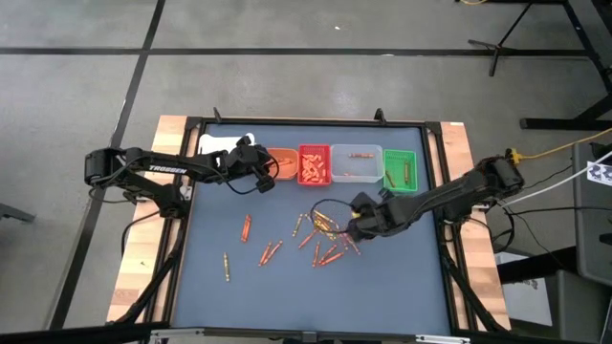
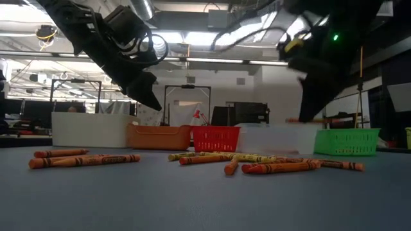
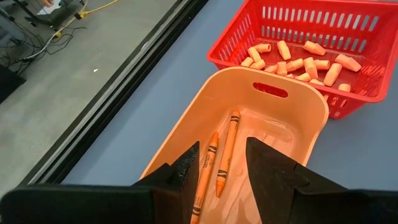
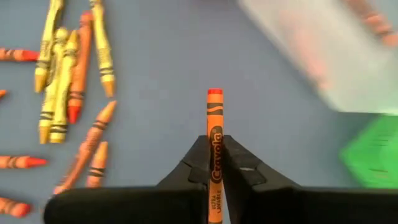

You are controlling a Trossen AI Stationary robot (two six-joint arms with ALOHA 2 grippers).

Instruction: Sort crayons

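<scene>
Right wrist view shows an orange-red crayon [image 4: 214, 155] pinched between the right gripper [image 4: 215, 163] fingers, above bare blue table [image 4: 174, 56] beside the loose crayons [image 4: 65, 81]. Left gripper [image 3: 221, 171] hangs with fingers apart over the orange bin [image 3: 298, 102], just beside the red bin [image 3: 348, 106].

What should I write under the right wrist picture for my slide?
The right gripper is shut on an orange-red crayon, above the blue table with loose crayons scattered nearby.
</scene>
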